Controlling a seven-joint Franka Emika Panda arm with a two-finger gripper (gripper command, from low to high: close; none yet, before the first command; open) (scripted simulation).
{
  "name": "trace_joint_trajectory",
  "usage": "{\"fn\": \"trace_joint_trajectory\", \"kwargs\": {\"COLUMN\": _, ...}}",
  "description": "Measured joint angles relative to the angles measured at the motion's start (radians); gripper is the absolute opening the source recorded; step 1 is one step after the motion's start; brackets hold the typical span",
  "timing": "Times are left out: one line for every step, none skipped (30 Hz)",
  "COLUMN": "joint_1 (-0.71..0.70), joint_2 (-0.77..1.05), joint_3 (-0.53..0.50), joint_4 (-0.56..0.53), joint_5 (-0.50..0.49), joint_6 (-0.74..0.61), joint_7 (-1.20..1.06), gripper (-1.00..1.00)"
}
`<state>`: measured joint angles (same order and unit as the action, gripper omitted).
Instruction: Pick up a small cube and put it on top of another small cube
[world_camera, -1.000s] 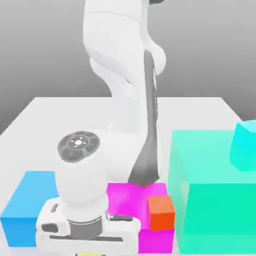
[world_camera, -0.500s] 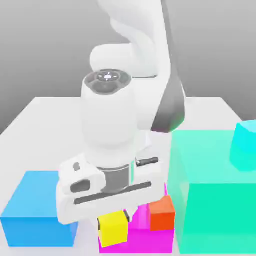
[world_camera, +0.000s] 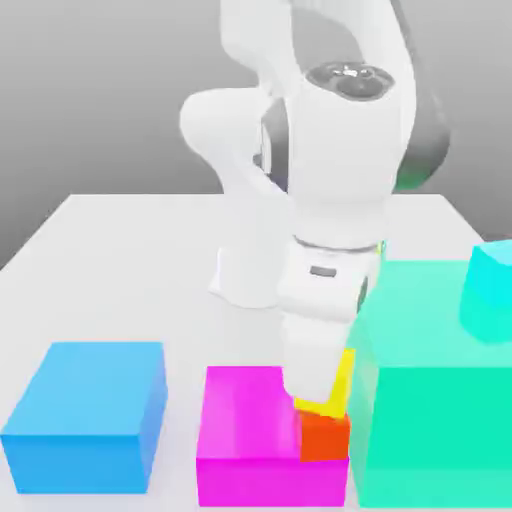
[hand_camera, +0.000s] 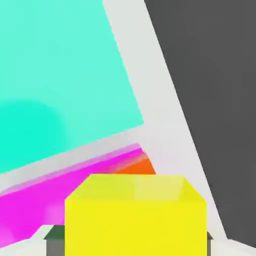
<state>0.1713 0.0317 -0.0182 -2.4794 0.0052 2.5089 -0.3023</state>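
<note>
Exterior view: the small yellow cube (world_camera: 338, 390) is held just above the orange-red cube (world_camera: 324, 436), tilted a little and partly hidden behind the white hand of the arm (world_camera: 325, 300), which comes straight down over the pair. The orange-red cube itself stands at the corner of the magenta block (world_camera: 245, 430), on the exterior view's right side of it, just beside the tall green block (world_camera: 430, 400). That tight corner likely explains the steep approach from above: there is little room to come in from the side.

In the hand view the yellow cube (hand_camera: 135, 215) lies directly below the camera, with a sliver of orange-red cube (hand_camera: 142, 167) showing past its far edge, then the magenta block (hand_camera: 65, 185), a strip of pale desk (hand_camera: 160, 100) and the green block (hand_camera: 60, 75).

The pincer (world_camera: 322, 392) is pinching the cube. Judging from how the cubes lie, the stacking looks nearly done; the yellow cube is not yet set down.

A blue block (world_camera: 85, 415) rests well apart on the desk, and a cyan block (world_camera: 490, 290) sits on the green one.
</note>
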Motion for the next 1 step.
{"fn": "trace_joint_trajectory", "kwargs": {"joint_1": 0.000, "joint_2": 0.000, "joint_3": 0.000, "joint_4": 0.000, "joint_5": 0.000, "joint_6": 0.000, "joint_7": 0.000, "gripper": 1.00}}
